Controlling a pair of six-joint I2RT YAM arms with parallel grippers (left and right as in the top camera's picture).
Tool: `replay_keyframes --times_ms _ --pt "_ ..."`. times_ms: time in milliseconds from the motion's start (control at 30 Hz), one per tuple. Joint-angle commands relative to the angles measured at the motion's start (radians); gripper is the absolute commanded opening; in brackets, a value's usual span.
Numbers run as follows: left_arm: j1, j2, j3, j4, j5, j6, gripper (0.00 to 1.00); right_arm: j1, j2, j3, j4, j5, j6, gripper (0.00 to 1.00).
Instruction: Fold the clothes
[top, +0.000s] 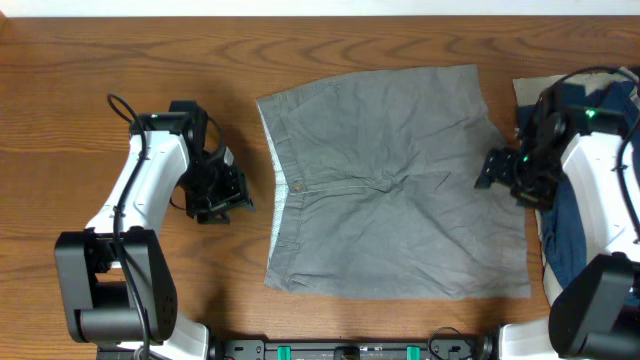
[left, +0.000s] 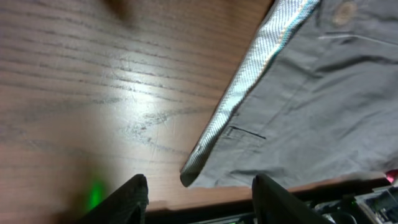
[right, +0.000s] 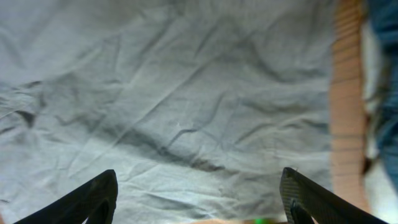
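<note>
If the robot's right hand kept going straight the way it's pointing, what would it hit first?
Most likely the grey shorts: in the wrist view, their wrinkled fabric fills the space ahead of the right hand, between its open fingers. How high it is above them is unclear.

Our left arm (top: 140, 190) rises from its base at the near edge, elbow bent, wrist turned inward. Left gripper (top: 232, 195) points toward table centre, its fingers (left: 127, 199) set apart. Our right arm (top: 600, 190) mirrors that pose. Right gripper (top: 487, 168) faces inward, low, its fingers (right: 93, 199) spread wide.
</note>
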Motion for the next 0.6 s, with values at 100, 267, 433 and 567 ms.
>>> replay_keyframes --times_ms 100,267,433,567 --pt "-0.021 0.010 -0.092 0.065 0.023 0.008 0.56 0.004 -0.002 -0.192 0.130 -0.037 0.036 0.78" --pt "-0.081 0.010 -0.175 0.111 0.068 -0.001 0.56 0.004 -0.002 -0.287 0.237 -0.018 0.035 0.76" --pt "-0.134 0.010 -0.266 0.207 0.068 -0.058 0.58 0.018 -0.002 -0.360 0.381 -0.003 0.027 0.72" --pt "-0.143 0.010 -0.325 0.306 0.067 -0.114 0.60 0.047 0.000 -0.424 0.522 -0.004 0.027 0.68"
